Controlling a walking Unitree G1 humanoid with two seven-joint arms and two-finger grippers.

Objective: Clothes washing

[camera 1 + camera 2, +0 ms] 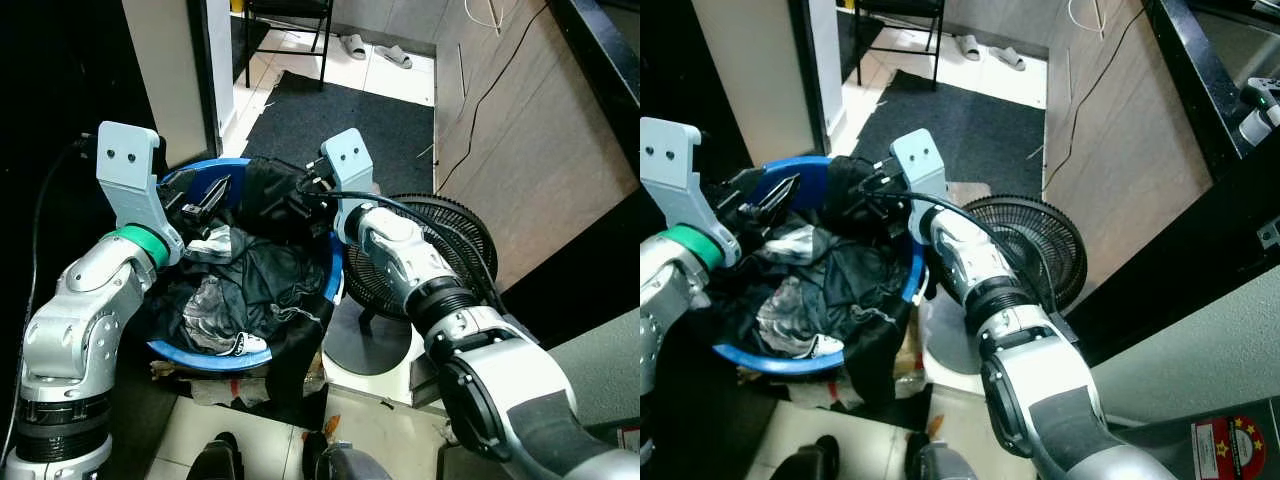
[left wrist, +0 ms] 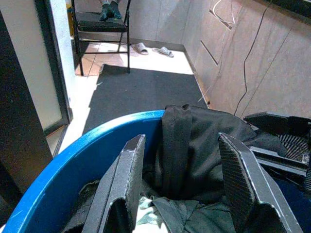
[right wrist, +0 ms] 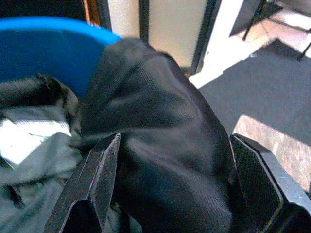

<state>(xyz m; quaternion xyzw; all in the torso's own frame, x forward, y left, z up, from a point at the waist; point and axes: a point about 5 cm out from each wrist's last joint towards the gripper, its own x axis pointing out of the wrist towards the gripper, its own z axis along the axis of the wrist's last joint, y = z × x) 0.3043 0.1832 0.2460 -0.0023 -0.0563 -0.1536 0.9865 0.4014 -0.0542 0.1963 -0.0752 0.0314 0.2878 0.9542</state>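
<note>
Tiled floor [image 1: 395, 75], dark mat [image 1: 340, 125], wood-panelled wall [image 1: 530, 150]

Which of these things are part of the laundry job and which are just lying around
Part of the job: blue basin, dark clothes in it, black garment draped over its rim, left gripper, right gripper.

Lying about: fan, slippers, chair, dark mat.

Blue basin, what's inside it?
The blue basin holds a heap of dark clothes, with a black garment draped over its far rim and a pale printed piece showing. The clothes cover whatever lies underneath, and the basin's bottom.
</note>
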